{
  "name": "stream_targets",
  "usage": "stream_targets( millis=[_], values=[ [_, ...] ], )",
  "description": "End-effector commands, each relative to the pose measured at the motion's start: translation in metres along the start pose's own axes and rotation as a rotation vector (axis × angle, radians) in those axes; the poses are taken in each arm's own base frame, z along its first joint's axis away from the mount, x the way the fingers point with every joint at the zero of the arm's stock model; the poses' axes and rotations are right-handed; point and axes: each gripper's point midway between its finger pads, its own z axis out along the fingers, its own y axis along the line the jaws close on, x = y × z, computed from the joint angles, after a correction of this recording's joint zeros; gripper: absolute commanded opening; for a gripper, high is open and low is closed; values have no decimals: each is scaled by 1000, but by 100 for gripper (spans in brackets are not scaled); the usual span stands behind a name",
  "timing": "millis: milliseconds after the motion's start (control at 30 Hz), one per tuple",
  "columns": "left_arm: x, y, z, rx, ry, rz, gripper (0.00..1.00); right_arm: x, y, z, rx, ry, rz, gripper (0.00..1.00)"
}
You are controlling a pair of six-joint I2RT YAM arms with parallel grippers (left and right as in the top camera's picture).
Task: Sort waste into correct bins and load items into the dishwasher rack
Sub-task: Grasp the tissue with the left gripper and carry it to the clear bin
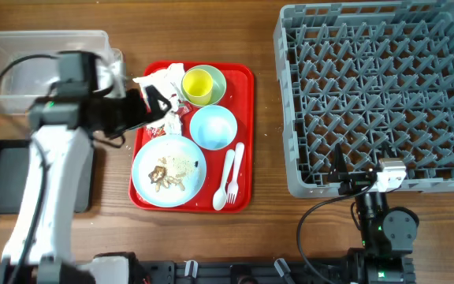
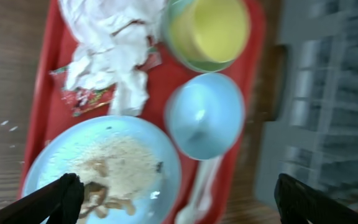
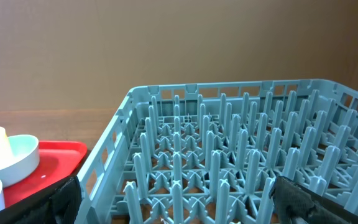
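Wooden table (image 1: 262,118), plain brown backdrop (image 3: 166,43)

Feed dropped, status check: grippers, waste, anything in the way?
Both open, empty: left gripper above napkins on red tray; right gripper beside dishwasher rack. Food scraps on plate. Nothing blocking.

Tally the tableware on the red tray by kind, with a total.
Plates: 1, the light blue plate
Bowls: 2, the light blue bowl and the pale green bowl
Cups: 1, the yellow cup, sitting in the pale green bowl
Utensils: 2, the white fork and the white spoon
Total: 6
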Motion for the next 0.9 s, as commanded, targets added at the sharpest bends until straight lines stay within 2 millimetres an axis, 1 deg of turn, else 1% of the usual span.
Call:
stream_targets(
  millis=[0, 33, 100, 133, 233, 267, 400, 433, 467, 500, 533, 600, 700, 800, 867],
  values=[
    [-6, 32, 34, -302, 5, 53, 100, -2, 0, 0, -4, -8, -11, 100],
    [-7, 34, 46, -329, 17, 70, 100, -2, 0, 0, -4, -8, -11, 100],
    [-9, 31, 71, -326, 40, 92, 100, -2, 0, 0, -4, -8, -11, 100],
    [-8, 32, 80, -329, 53, 96, 100, -2, 0, 0, -4, -8, -12, 100],
    [-7, 38, 96, -340, 80, 92, 100, -2, 0, 0, -4, -8, -12, 100],
    [-8, 41, 105, -342, 85, 90, 100, -2, 0, 0, -4, -8, -11, 100],
    [-8, 45, 121, -348, 102, 85, 99, -2, 0, 0, -4, -8, -11, 100],
    [-6, 46, 125, -352, 111, 86, 90, -2, 0, 0, -4, -8, -11, 100],
    [-4, 49, 129, -360, 122, 85, 72, -2, 0, 0, -4, -8, -11, 100],
    [-1, 51, 133, -367, 136, 86, 49, -2, 0, 0, -4, -8, -12, 100],
    [1, 52, 137, -372, 148, 89, 41, -2, 0, 0, -4, -8, -12, 100],
    [5, 52, 143, -376, 164, 93, 40, -2, 0, 0, -4, -8, -11, 100],
    [7, 56, 149, -403, 158, 36, 35, -2, 0, 0, -4, -8, -12, 100],
    [5, 58, 151, -416, 147, 23, 38, -2, 0, 0, -4, -8, -11, 100],
    [4, 58, 151, -413, 143, 23, 38, -2, 0, 0, -4, -8, -12, 100]
  ],
)
